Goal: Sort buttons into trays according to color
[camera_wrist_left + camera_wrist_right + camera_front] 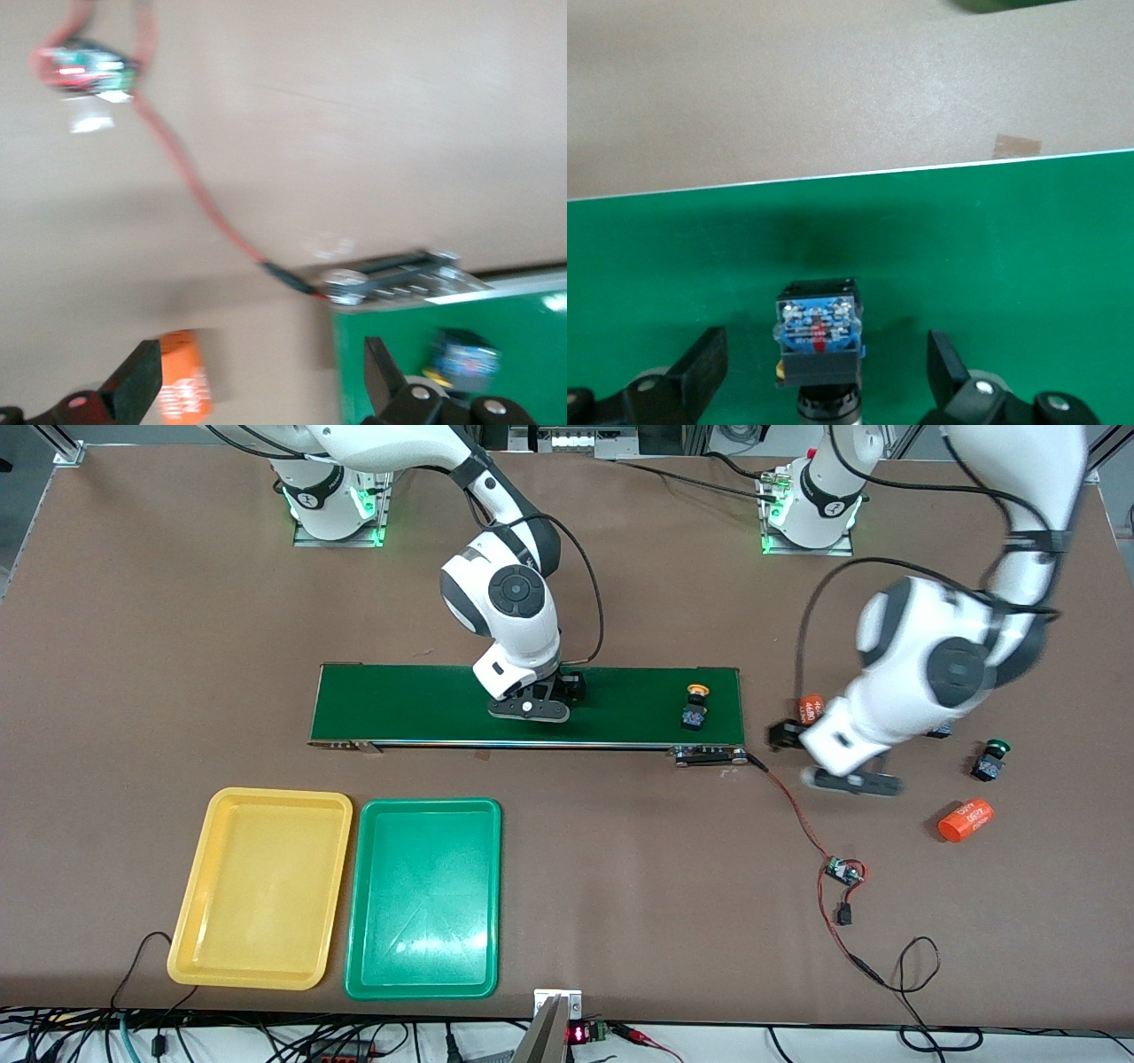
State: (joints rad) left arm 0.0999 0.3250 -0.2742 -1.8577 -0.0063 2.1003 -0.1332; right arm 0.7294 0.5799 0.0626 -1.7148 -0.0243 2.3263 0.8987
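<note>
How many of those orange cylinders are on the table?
2. One orange cylinder lies beside the conveyor belt's end, by the left arm; the other cylinder lies nearer the camera. The left arm might hide more.

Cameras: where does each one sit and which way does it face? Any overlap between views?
Front: high across the table, facing both arm bases; shows both arms, conveyor belt, yellow tray, green tray.
Left wrist: on the left arm, looking down past its open left claw at the belt's end and an orange cylinder.
Right wrist: looks down past the open right claw at a button on the belt.
Shared: all show the belt.
</note>
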